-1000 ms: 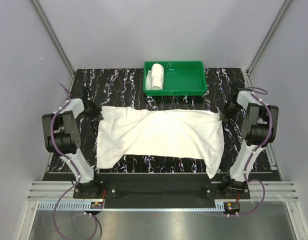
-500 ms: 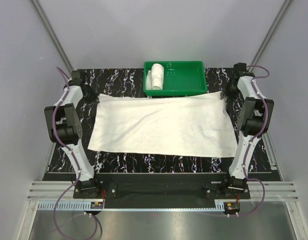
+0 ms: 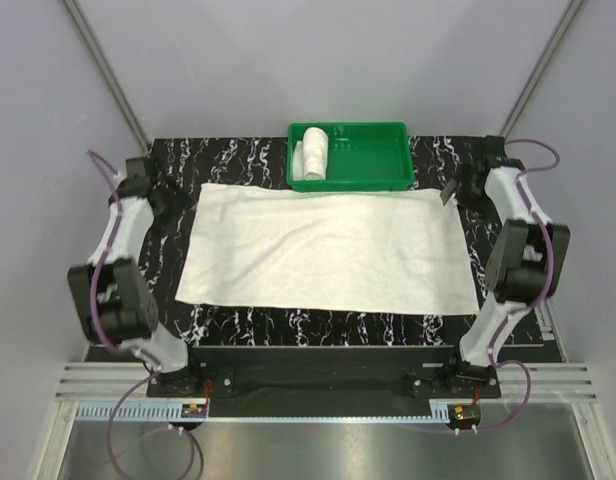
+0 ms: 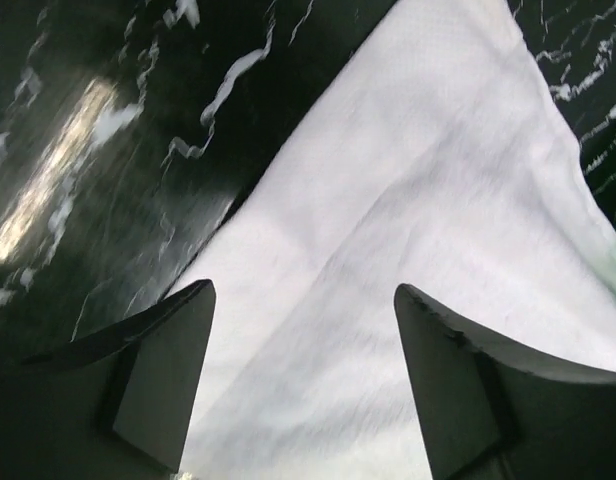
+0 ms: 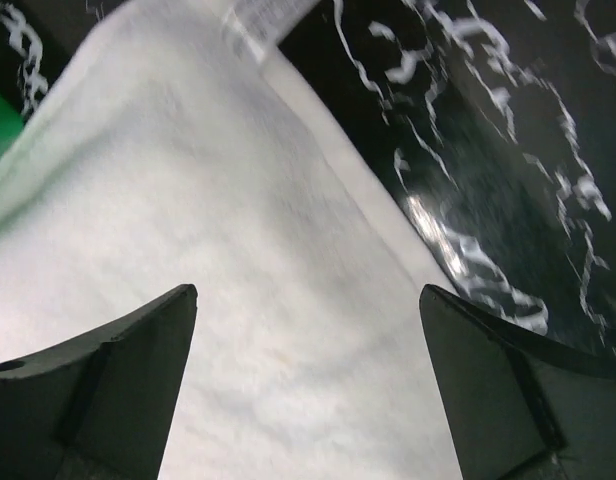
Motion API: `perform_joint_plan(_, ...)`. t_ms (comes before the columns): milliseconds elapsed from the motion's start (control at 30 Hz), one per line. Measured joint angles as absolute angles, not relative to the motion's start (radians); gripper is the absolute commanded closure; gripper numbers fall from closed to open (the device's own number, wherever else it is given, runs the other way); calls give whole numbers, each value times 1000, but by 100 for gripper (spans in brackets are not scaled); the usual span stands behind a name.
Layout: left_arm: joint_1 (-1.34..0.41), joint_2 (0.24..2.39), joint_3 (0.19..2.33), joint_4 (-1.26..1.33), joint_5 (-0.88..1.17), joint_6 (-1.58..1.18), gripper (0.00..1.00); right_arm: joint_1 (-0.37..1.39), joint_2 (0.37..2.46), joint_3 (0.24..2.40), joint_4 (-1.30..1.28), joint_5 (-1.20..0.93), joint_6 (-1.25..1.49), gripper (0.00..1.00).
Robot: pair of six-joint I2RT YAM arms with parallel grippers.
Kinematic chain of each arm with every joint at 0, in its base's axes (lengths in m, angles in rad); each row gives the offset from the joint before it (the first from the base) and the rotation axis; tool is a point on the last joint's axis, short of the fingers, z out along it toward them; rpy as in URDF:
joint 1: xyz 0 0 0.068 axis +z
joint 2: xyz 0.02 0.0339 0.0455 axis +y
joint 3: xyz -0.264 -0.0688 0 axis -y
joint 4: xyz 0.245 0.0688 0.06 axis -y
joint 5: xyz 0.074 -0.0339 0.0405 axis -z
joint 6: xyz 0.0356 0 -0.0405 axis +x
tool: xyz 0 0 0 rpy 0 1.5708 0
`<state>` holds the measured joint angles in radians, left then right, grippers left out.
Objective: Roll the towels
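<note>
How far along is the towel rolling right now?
Done: the smaller towel sits rolled in the green tray. In hand: the large towel lies flat on the table, left end effector and right end effector open over its far corners. Remaining: rolling it up.

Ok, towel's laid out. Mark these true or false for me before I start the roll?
1. The big towel lies spread flat on the table. True.
2. The left fingers are shut on a towel corner. False: they stand open over the corner and hold nothing.
3. A rolled towel sits in the tray. True.
4. The rolled towel is at the tray's right end. False: it is at the left end.
5. The right fingers are open. True.
</note>
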<state>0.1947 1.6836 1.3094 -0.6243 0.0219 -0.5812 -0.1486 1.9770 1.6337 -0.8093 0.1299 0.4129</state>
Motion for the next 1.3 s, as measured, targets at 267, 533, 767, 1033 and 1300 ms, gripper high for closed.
perform_joint_plan(267, 242, 1074, 814, -644, 57, -706, 4, -146, 1312, 1155, -660, -36, 532, 0)
perform_joint_plan(533, 251, 943, 482, -680, 136, -830, 15, -105, 1198, 982, -665, -144, 559, 0)
perform_joint_plan(767, 251, 925, 463, -681, 97, -888, 16, -105, 1187, 960, -677, -144, 554, 0)
perform_joint_plan(1033, 251, 1001, 463, -619, 55, -914, 21, -105, 1271, 960, -673, -141, 532, 0)
perform_joint_plan(1300, 251, 1093, 468, -479, 51, -915, 67, -105, 1277, 942, -632, -133, 542, 0)
